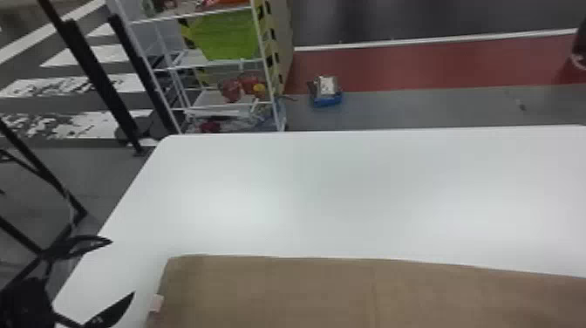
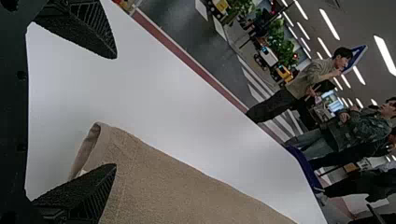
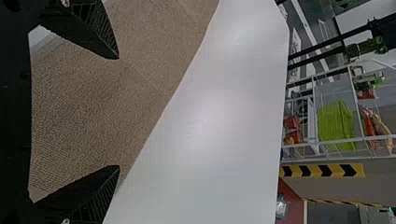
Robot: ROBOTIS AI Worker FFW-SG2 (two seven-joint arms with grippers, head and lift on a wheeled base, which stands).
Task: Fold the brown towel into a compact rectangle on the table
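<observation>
Left claw point(image 1: 122, 268) is hovering beside the left end of the towel point(image 1: 270, 292), its two fingers standing apart. Right claw point(image 3: 117, 112) is hovering at the towel, its fingers also standing apart. The towel is lying on the near part of the table point(image 1: 331, 187), its layers showing at the left end, where a pale tag point(image 1: 156, 302) is projecting. Beyond the table, a rack point(image 1: 264, 56) is holding a green bin point(image 1: 229, 37).
</observation>
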